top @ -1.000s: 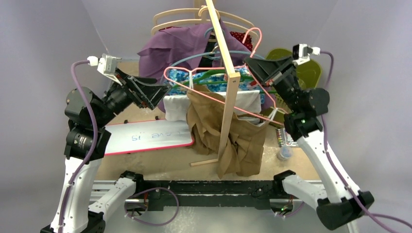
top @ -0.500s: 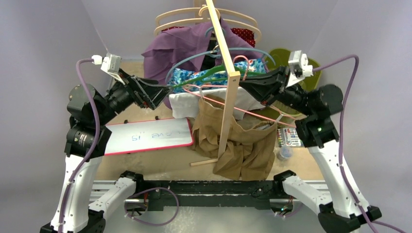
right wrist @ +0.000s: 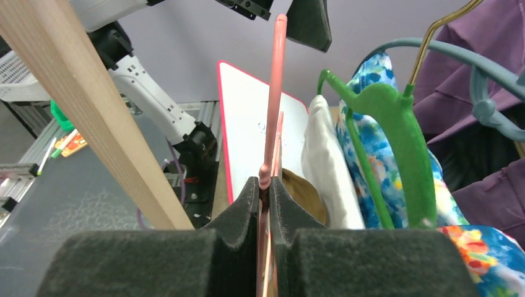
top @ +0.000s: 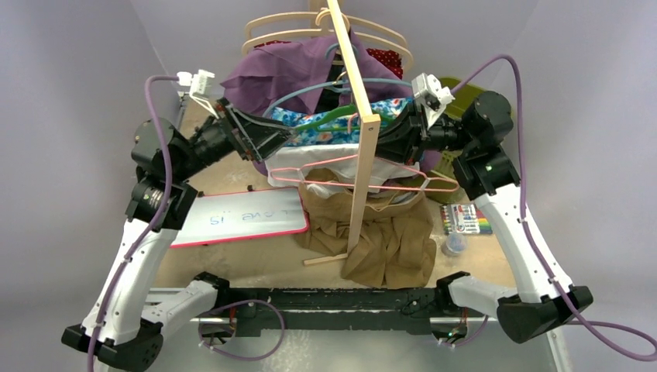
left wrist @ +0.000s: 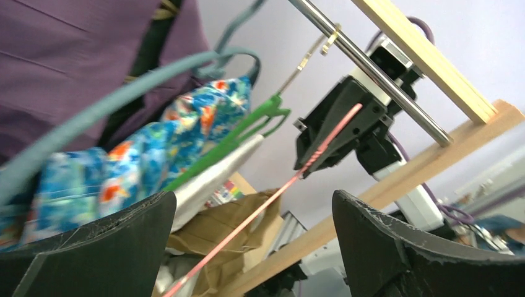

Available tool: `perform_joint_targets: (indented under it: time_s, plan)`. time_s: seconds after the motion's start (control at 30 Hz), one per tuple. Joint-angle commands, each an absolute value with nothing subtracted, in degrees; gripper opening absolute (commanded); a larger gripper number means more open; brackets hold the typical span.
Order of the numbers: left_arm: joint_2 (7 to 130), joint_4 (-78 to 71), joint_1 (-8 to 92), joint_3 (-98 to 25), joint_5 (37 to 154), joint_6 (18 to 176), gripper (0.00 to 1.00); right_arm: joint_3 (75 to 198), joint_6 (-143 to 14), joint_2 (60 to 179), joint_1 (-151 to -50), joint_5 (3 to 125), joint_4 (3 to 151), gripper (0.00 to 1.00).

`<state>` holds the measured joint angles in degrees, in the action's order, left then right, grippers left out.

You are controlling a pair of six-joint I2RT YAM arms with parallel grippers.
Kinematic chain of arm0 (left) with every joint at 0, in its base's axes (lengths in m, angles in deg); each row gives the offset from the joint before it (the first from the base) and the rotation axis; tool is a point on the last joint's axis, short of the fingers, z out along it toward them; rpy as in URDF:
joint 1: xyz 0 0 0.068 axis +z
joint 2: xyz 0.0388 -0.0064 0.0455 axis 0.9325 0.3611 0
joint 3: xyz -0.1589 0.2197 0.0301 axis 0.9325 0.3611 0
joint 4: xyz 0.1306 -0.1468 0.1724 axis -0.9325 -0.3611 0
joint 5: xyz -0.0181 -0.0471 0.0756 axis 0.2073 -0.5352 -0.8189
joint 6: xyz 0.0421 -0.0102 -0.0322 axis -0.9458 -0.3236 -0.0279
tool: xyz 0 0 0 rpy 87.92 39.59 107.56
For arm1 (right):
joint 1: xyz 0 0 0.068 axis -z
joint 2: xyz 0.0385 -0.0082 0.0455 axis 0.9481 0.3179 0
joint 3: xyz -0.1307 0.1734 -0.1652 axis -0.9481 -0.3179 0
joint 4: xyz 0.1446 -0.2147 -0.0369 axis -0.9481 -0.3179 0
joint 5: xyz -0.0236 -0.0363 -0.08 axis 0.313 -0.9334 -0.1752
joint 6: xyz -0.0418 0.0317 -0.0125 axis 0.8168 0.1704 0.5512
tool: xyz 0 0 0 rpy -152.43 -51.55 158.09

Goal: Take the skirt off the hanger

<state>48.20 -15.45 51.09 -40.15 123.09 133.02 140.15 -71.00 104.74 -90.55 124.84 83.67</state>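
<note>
The tan skirt (top: 380,232) hangs from a pink wire hanger (top: 364,175) and slumps in folds onto the table by the wooden post. My right gripper (top: 390,144) is shut on the hanger's top; in the right wrist view the pads (right wrist: 247,204) pinch the pink wire (right wrist: 275,93), with skirt cloth (right wrist: 304,193) beyond. My left gripper (top: 280,141) is open beside the hanger's left end. In the left wrist view the pink wire (left wrist: 272,195) runs between the wide-apart fingers (left wrist: 136,229) without touching them, above the skirt (left wrist: 226,226).
A wooden rack post (top: 362,186) stands in front of the skirt, with a metal rail (left wrist: 371,68). Purple (top: 294,70), floral (top: 310,128) and white (top: 283,169) garments hang on blue and green hangers (right wrist: 396,130). A whiteboard (top: 232,217), marker box (top: 467,221) and small jar (top: 455,245) lie on the table.
My right gripper has swung left and lowered the pink hanger to hang upright with its bar nearly level. The skirt has sunk onto the table. My left arm has moved forward and right towards the hanger.
</note>
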Motion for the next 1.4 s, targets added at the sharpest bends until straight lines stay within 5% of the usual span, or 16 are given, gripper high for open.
perform_joint_targets:
  time_s: [0.0, 0.17, 0.4, 0.7, 0.93, 1.37]
  plan:
    - [49.3, -10.4, 44.9, -39.4, 121.2, 133.7, 0.95, 141.3, -71.9, 101.0, -90.0, 125.7, 82.1, 0.00]
    - [51.5, -9.6, 38.0, -39.7, 118.3, 131.9, 0.94, 140.0, -70.3, 96.6, -89.4, 122.0, 78.4, 0.00]
    - [56.6, -15.3, 23.6, -42.8, 109.2, 122.1, 0.89, 140.5, -80.7, 102.8, -89.5, 133.2, 86.4, 0.00]
    - [60.7, -13.9, 17.3, -43.3, 108.3, 119.8, 0.80, 139.8, -85.3, 104.5, -89.5, 134.8, 91.2, 0.00]
    - [60.7, -16.6, 16.7, -41.8, 104.5, 117.7, 0.53, 138.5, -91.1, 104.9, -89.5, 134.6, 98.4, 0.00]
    - [62.8, -10.3, 16.7, -41.6, 107.4, 116.4, 0.33, 137.4, -93.5, 107.3, -91.2, 134.5, 98.0, 0.00]
